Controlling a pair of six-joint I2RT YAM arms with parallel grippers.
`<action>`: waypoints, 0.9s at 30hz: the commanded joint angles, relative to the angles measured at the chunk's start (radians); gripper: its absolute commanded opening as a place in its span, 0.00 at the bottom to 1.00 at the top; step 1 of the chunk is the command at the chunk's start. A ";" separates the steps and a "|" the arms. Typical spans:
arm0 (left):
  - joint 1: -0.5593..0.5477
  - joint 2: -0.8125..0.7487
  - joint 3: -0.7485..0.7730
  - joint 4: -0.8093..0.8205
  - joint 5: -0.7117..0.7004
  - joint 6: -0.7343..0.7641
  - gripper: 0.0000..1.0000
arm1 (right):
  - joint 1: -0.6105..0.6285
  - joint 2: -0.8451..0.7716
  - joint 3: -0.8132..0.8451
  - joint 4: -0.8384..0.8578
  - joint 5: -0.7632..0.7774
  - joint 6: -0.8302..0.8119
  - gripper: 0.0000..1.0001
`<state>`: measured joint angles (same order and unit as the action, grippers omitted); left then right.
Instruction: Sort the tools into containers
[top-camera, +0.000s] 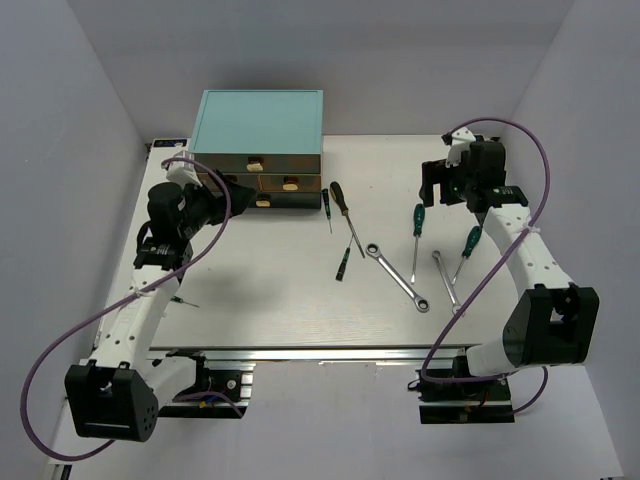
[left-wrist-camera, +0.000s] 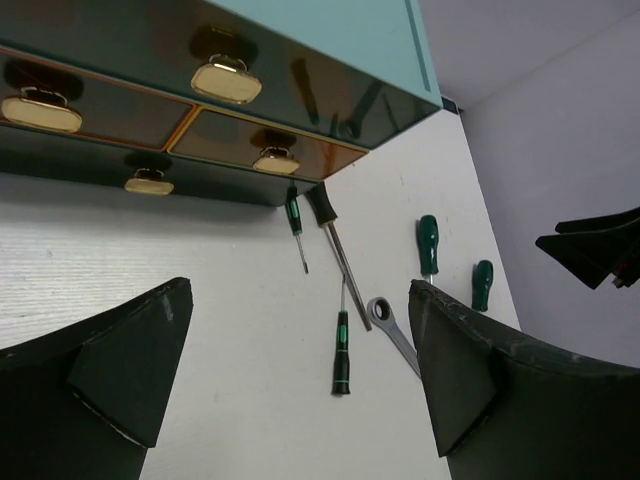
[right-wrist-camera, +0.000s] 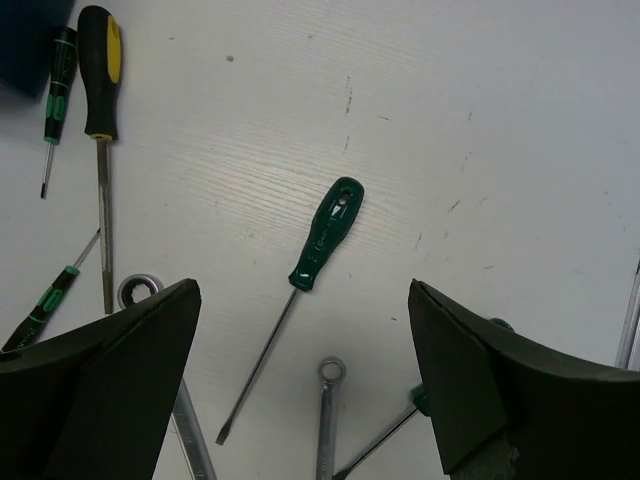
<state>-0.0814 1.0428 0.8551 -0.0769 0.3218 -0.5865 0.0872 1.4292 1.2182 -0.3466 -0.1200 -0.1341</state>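
Observation:
Eight tools lie loose on the white table: a small black-green screwdriver (top-camera: 326, 205), a black-yellow one (top-camera: 345, 212), another small one (top-camera: 343, 263), a ratchet wrench (top-camera: 397, 277), a green screwdriver (top-camera: 417, 230), a slim wrench (top-camera: 446, 280), a second green screwdriver (top-camera: 468, 245) and another screwdriver by my left arm. The containers, brownish drawers (top-camera: 265, 178) with gold knobs (left-wrist-camera: 227, 80), are shut under the teal cabinet top (top-camera: 260, 120). My left gripper (top-camera: 228, 192) (left-wrist-camera: 298, 290) hangs open in front of the drawers. My right gripper (top-camera: 432, 185) (right-wrist-camera: 302, 290) is open above a green screwdriver (right-wrist-camera: 325, 235), holding nothing.
White walls close in the table (top-camera: 260, 300) on the left, back and right. The cabinet stands at the back left. A metal rail (top-camera: 320, 352) runs along the near edge between the arm bases. Purple cables loop from both arms.

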 joint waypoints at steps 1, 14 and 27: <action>-0.001 0.023 0.019 0.038 0.059 -0.015 0.98 | 0.000 -0.013 0.052 -0.023 -0.061 -0.007 0.89; -0.089 0.118 0.084 0.028 -0.069 -0.003 0.60 | 0.011 -0.035 0.066 -0.177 -0.656 -0.368 0.89; -0.095 0.278 0.255 -0.070 -0.168 0.129 0.73 | 0.103 -0.026 -0.014 0.086 -0.509 0.040 0.84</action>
<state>-0.1730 1.3045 1.0412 -0.0917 0.2020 -0.5144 0.1581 1.4212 1.2011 -0.3466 -0.6491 -0.1951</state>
